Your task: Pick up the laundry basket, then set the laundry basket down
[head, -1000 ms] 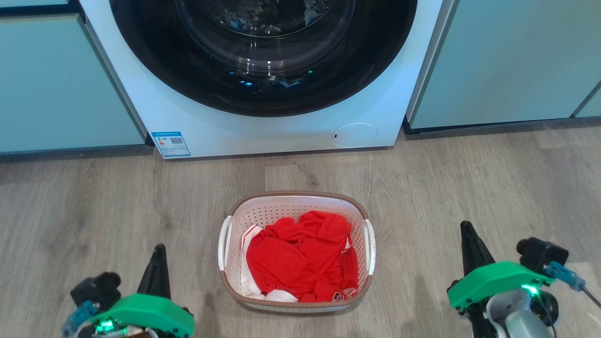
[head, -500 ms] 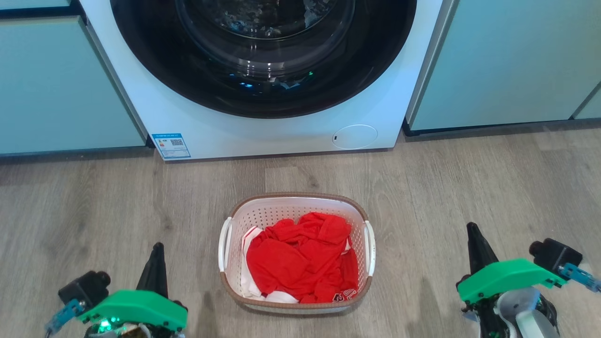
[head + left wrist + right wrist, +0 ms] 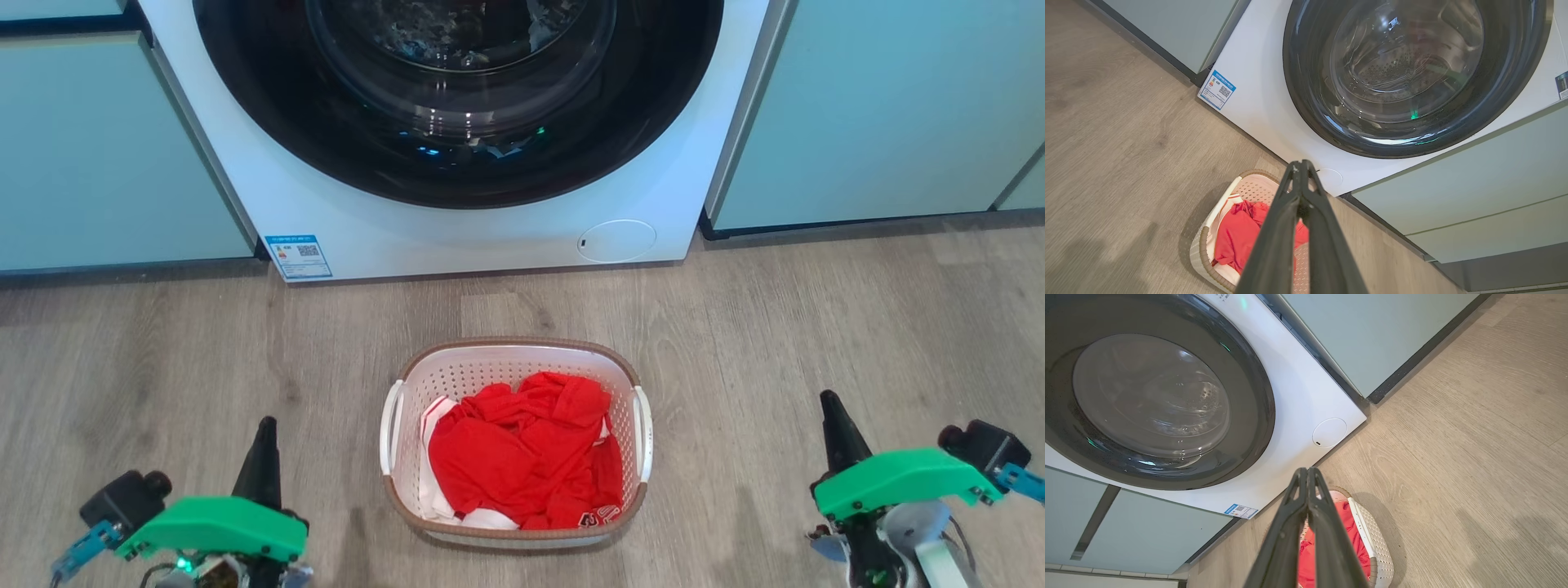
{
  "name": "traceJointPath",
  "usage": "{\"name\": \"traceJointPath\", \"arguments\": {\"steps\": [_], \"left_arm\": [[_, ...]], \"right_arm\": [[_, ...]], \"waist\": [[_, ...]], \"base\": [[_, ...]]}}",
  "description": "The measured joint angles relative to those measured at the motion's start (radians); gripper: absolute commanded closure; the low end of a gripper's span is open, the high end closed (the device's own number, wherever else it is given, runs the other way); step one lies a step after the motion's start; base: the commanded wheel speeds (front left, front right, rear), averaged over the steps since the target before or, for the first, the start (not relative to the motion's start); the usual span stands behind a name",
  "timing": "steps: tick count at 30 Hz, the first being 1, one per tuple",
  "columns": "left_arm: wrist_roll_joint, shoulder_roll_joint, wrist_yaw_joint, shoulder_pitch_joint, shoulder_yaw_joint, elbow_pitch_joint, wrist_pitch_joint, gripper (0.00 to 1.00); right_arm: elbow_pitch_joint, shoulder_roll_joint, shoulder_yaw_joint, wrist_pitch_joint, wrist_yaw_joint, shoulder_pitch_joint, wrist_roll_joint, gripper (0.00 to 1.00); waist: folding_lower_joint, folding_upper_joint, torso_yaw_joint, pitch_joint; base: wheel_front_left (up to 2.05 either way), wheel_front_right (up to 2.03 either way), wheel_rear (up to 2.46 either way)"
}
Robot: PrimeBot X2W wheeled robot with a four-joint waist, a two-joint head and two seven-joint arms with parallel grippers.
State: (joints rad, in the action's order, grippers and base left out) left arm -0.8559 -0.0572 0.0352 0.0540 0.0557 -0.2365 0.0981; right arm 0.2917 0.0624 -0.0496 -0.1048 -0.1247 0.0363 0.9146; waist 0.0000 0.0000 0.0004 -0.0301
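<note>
A: Where's the basket sitting?
B: On the floor, facing the washer. Left claw, right claw are hanging clenched, empty, flanking it.
A: Handling?
B: We're judging light, stiff plastic; grab the white side handles.

Head camera: laundry basket stood on the grey wood-look floor, with 1 white handle at its 9 o'clock side and 1 at its 3 o'clock side. Contents: a crumpled red garment, with white cloth showing at its 8 o'clock edge. The washing machine stood at 12 o'clock of the basket, well apart, its dark round door cut off by the frame top. A blue label lay at 11 o'clock and a round white cover at 1 o'clock. Pale teal cabinets flanked the machine at 10 o'clock and 2 o'clock. At 9 o'clock of the basket was the left gripper, at 3 o'clock the right gripper. Both were well apart from the basket, fingers pressed together, pointing toward 12 o'clock.
</note>
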Motion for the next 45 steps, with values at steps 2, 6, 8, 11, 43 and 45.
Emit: {"name": "traceJointPath", "arguments": {"steps": [2, 6, 8, 11, 43, 45], "left_arm": [[-0.025, 0.0, 0.001, -0.004, -0.002, -0.002, -0.003, 1.0], [-0.072, 0.0, 0.009, -0.019, -0.005, -0.004, -0.015, 1.0], [-0.095, 0.0, 0.01, -0.021, -0.007, -0.004, -0.019, 1.0], [-0.131, 0.0, 0.015, -0.022, -0.01, -0.006, -0.028, 1.0], [-0.506, 0.0, 0.056, -0.063, -0.068, -0.025, -0.121, 1.0], [-0.531, 0.0, 0.059, -0.069, -0.07, -0.026, -0.128, 1.0]], "right_arm": [[0.0, 0.0, 0.006, 0.008, 0.0, 0.0, 0.023, 1.0], [-0.001, 0.001, 0.016, 0.017, 0.0, 0.0, 0.067, 1.0], [-0.001, 0.002, 0.019, 0.024, 0.0, 0.0, 0.09, 1.0], [-0.002, 0.002, 0.023, 0.031, 0.0, 0.0, 0.121, 1.0], [-0.006, 0.003, 0.093, 0.122, 0.0, 0.005, 0.472, 1.0], [-0.006, 0.003, 0.097, 0.128, 0.0, 0.005, 0.493, 1.0]], "waist": [[0.0, 0.0, 0.0, 0.001], [0.0, 0.0, 0.0, 0.002], [0.0, 0.0, 0.0, 0.003], [0.0, 0.0, 0.0, 0.005], [0.0, 0.0, 0.0, 0.018], [0.0, 0.0, 0.0, 0.019]], "base": [[0.0, 0.0, 0.0], [0.0, 0.0, 0.0], [0.0, 0.0, 0.0], [0.0, 0.0, 0.0], [0.0, 0.0, 0.0], [0.0, 0.0, 0.0]]}}
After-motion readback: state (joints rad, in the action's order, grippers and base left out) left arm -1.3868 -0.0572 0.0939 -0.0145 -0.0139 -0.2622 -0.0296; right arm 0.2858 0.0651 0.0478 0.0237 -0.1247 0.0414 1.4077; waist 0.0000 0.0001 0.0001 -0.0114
